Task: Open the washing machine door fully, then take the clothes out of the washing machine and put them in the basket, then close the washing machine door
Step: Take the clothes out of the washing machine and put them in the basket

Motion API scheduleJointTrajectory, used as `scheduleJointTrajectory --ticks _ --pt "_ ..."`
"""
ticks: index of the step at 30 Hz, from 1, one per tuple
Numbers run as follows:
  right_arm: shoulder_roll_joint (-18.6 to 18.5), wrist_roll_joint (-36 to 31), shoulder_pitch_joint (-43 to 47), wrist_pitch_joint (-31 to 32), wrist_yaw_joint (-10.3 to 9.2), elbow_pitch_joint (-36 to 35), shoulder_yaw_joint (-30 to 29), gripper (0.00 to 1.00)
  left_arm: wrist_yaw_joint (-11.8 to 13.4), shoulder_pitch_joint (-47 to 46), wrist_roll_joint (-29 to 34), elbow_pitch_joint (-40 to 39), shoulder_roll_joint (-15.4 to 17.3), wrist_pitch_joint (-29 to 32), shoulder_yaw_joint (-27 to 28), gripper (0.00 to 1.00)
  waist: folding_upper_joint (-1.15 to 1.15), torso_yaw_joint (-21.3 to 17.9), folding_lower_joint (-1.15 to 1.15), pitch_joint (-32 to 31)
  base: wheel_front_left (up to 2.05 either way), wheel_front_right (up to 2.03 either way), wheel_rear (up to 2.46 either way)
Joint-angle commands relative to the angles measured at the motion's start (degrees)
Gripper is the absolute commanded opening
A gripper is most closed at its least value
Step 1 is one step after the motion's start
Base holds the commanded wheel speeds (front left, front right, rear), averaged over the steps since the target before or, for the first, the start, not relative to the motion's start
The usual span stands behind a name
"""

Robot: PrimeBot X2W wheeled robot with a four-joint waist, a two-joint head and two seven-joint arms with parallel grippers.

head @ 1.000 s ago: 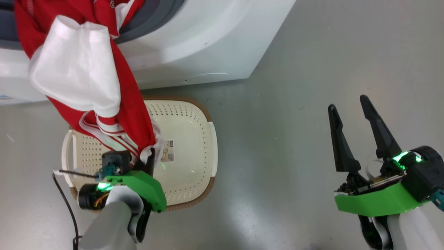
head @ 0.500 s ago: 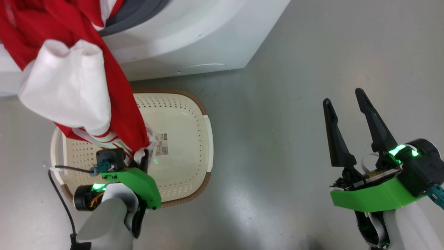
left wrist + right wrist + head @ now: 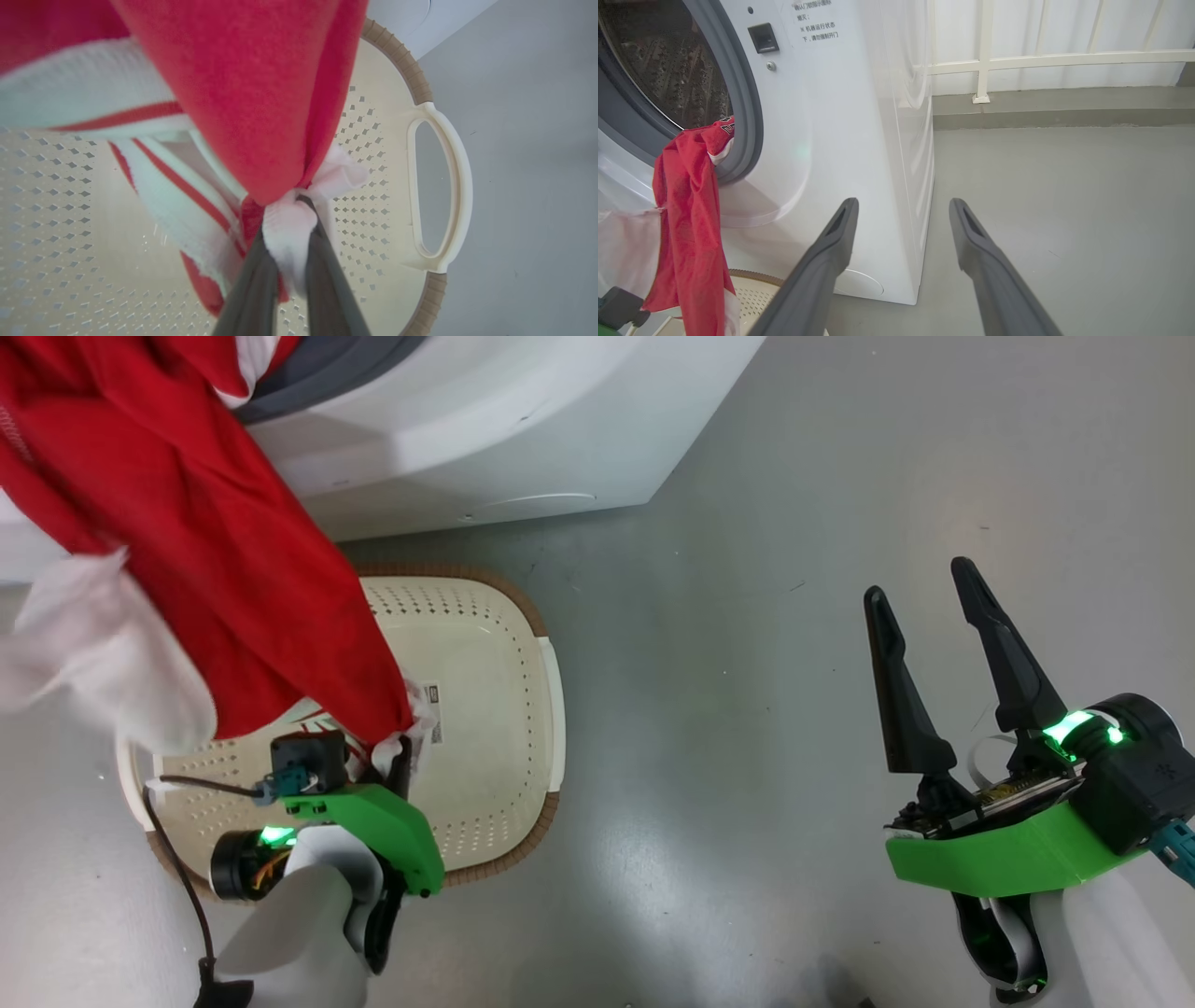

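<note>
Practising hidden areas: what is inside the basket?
The basket shows its perforated floor and a label sticker. Red clothes in the left gripper hang over it, hiding part of that floor.

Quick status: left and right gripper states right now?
Left gripper: closed on the clothes, above the basket.
Right gripper: open, holding nothing.

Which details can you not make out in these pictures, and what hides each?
Drum, right wrist view: cut off by the frame's edge; contents uncertain.
Sticker in the basket, head view: too small to read, partly behind the clothes.
Left side of the basket, head view: covered by the clothes.
</note>
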Motion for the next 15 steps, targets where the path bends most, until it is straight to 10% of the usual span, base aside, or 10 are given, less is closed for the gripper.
scheduleJointTrajectory --ticks 1,11,15 --pt "-0.26 0.64 -0.06 -0.36 0.36 -1.12 1.40 1.00 0.51 0.73 -0.90 0.28 0.89 -0.62 0.45 0.00 0.00 0.01 0.00 -0.03 0.00 0.00 0.00" --pt "-0.26 0.82 -0.28 -0.36 0.36 -0.81 1.31 1.00 0.16 -0.41 -3.60 1.40 0.89 -0.82 -0.84 0.00 0.00 0.24 0.00 -0.04 0.00 0.00 0.00" --pt "-0.26 0.89 -0.23 -0.36 0.36 -0.69 1.32 1.00 0.25 -1.19 -4.71 0.73 0.89 -0.91 -1.19 1.00 0.00 0.52 0.00 -0.30 0.00 0.00 0.00"
